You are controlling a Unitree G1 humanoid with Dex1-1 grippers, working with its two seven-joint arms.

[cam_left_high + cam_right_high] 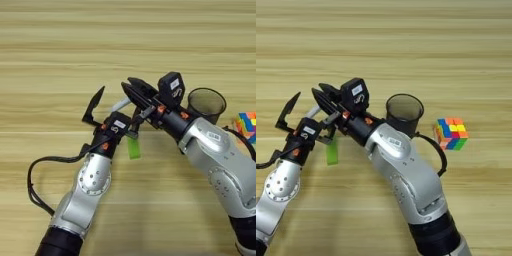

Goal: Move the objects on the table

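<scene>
Overhead stereo pair of a light-tan wooden plank worktop (60,45) with both silver arms meeting near the centre. The left gripper (107,107) points away from the robot; 1 black finger (95,104) stands clearly spread to the left, so the gripper is wide and empties onto nothing that can be made out. The right gripper (323,100) reaches across from the right, its dark fingers lying close together beside the left gripper's wrist; whether they clasp anything cannot be told. A slim pale-tipped pen-like object (120,105) shows between the 2 grippers, mostly hidden. A flat lime-green rectangular block (332,150) lies on the worktop just beneath the crossed wrists, partly covered. A black mesh pen cup (404,112) stands upright just right of the right forearm, touching or nearly touching it. A multicoloured puzzle cube (451,134) rests further right, near the cup but apart from it.
</scene>
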